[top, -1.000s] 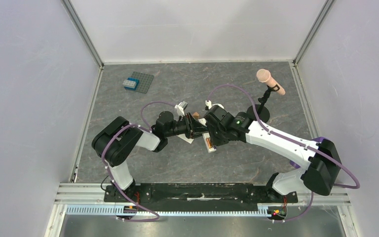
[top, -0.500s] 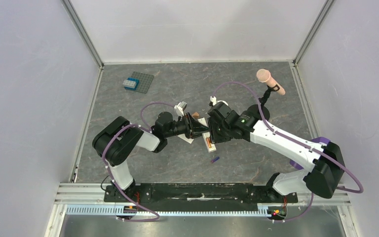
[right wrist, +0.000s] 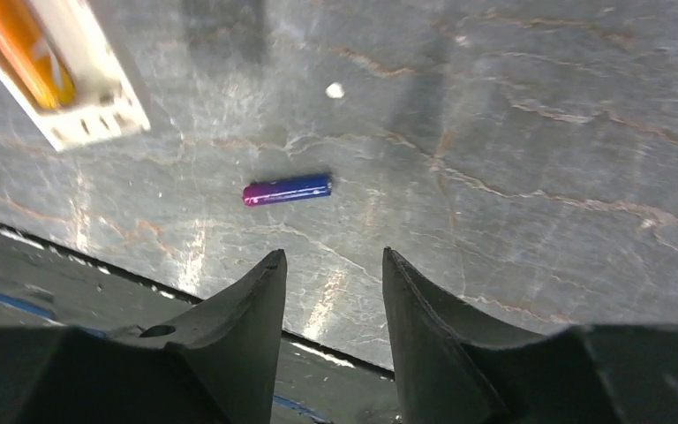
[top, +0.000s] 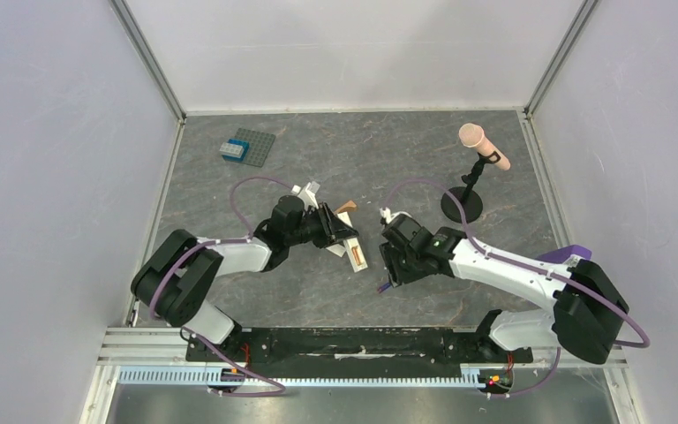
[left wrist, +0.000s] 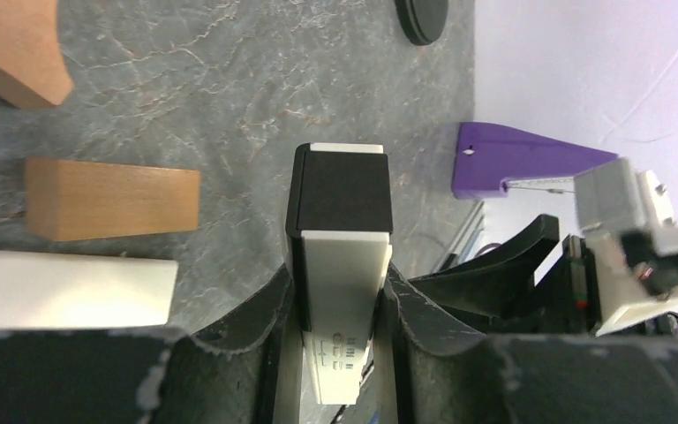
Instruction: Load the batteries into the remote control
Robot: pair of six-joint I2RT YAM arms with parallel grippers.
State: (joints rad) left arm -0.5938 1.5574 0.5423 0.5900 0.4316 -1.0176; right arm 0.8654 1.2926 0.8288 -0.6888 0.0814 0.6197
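My left gripper (top: 344, 238) is shut on the cream-white remote control (top: 354, 256), which juts toward the table's middle. In the left wrist view the bar (left wrist: 342, 265) sits clamped between both fingers. The orange-red battery (top: 354, 258) lies in the remote's recess, which also shows in the right wrist view (right wrist: 26, 44). The dark blue battery (right wrist: 287, 189) lies loose on the table, just beyond my right gripper (right wrist: 334, 261), which is open and empty. In the top view the right gripper (top: 389, 279) hovers over the blue battery (top: 384, 289).
Two orange-brown wooden blocks (left wrist: 110, 199) (left wrist: 13, 49) and a flat white piece (left wrist: 62, 287) lie by the left gripper. A pink microphone (top: 484, 146) on a black stand is at the back right. A grey studded plate (top: 252, 146) is at the back left. A purple object (left wrist: 512, 163) is at the right.
The arms have parted. The left gripper drew the remote back to the left. The blue battery appeared on the table, and the right gripper moved toward the front edge over it.
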